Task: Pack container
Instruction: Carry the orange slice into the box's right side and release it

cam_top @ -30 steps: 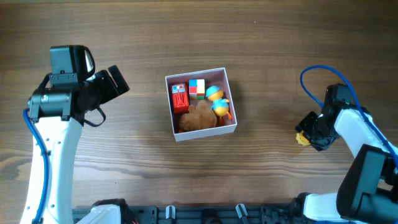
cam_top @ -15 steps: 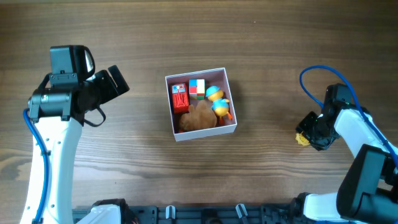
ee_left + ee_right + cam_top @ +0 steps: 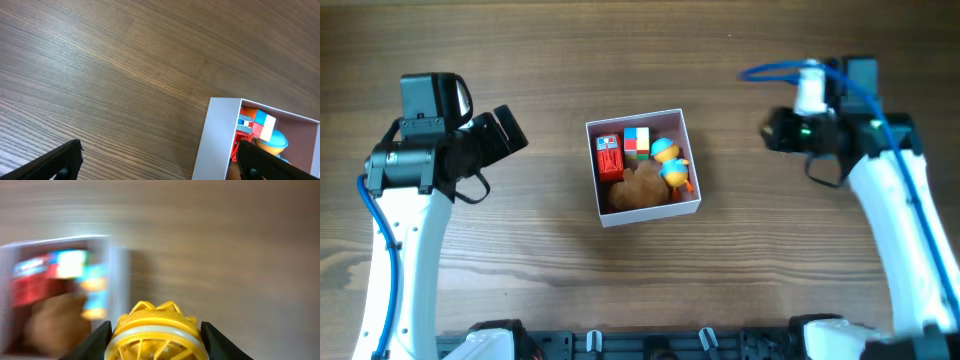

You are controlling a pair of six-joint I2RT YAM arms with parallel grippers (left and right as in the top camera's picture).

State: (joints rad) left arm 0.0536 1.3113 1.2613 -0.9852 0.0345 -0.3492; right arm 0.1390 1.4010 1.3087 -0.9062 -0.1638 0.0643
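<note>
The right gripper [image 3: 775, 132], jaws clamped on a yellow ribbed toy [image 3: 156, 330], hangs right of the central container [image 3: 655, 210]. Next comes positioning over it and releasing. The left gripper [image 3: 157, 152] shows jaws gaping wide.

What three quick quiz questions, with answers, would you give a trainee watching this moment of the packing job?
1. True or false: the right tool is shut on a yellow toy.
2. Where is the left tool relative to the container?
A. Reaching inside it
B. Off to one side, open, over the bare table
C. Gripping its wall
3. Is the yellow toy inside the container yet?

Key
1. True; the right wrist view shows the toy between the fingers.
2. B.
3. No; it is held in the air beside the container.
</note>
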